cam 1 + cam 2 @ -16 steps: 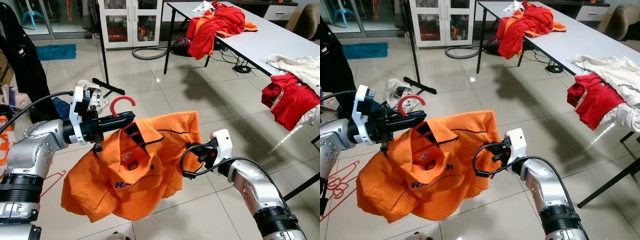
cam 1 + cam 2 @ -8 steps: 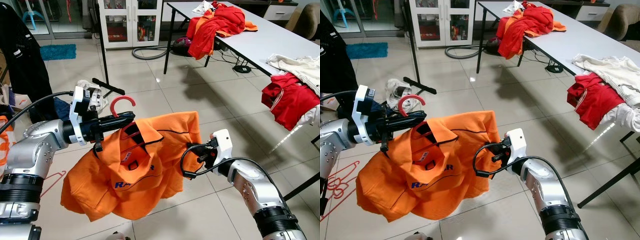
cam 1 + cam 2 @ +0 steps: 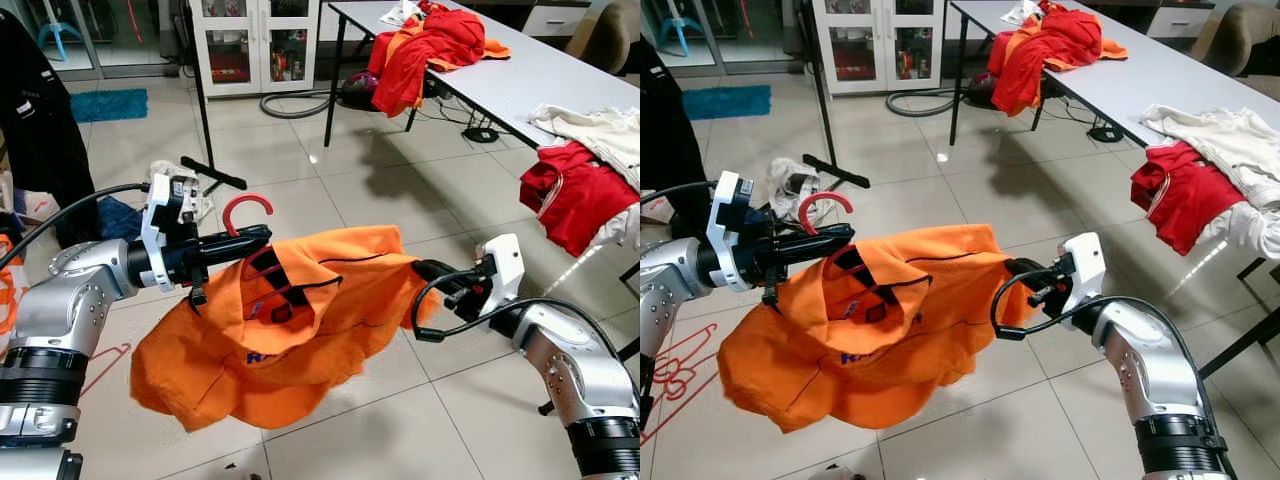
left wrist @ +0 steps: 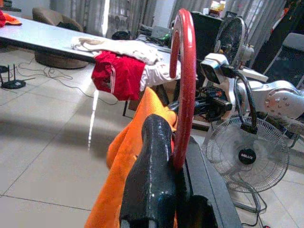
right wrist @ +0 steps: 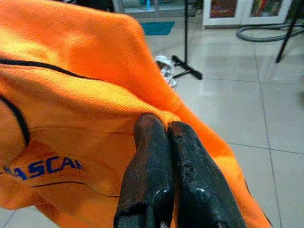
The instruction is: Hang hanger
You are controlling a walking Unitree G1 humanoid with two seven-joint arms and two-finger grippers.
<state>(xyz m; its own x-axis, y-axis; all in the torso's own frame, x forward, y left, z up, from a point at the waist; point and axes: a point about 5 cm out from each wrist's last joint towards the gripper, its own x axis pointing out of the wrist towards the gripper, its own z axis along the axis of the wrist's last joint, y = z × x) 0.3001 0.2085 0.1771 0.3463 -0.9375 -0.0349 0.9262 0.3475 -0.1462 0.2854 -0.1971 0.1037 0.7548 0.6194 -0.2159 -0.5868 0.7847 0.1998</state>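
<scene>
Overhead, a white table (image 3: 560, 75) spans pale tiled floor (image 3: 400, 190).

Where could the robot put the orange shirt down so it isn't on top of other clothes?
The white table has a bare stretch between the red-and-orange pile and the red and cream clothes. The floor tiles beside the table are open too. They are clear of the black rack stand and the bag.
</scene>
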